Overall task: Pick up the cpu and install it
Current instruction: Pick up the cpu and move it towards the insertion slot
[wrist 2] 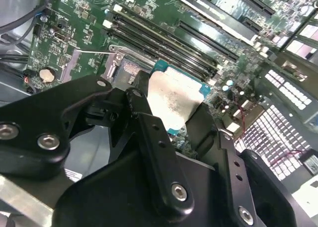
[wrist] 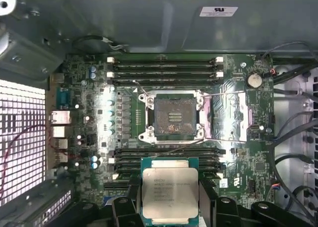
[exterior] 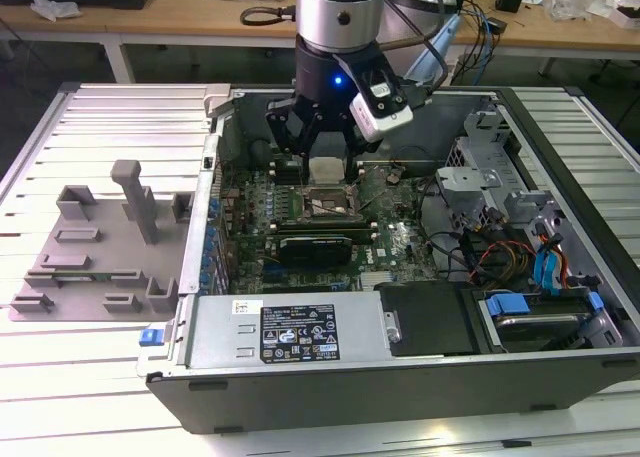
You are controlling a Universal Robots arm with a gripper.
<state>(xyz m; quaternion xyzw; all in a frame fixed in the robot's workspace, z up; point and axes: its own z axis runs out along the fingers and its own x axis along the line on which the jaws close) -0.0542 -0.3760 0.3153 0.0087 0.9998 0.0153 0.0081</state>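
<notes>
You've got the chip [wrist: 170, 194] pinched in your gripper [exterior: 326, 165], held off the board near the open socket [wrist: 175, 116]. Pickup's done. The socket's empty, so seating the chip is left.

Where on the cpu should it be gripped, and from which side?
By two opposite thin edges, coming from above its metal top. The cpu is a flat square, level over the motherboard, so edge clamping likely suits best: it leaves the underside free to face the open socket. The tool holds it this way now.
</notes>
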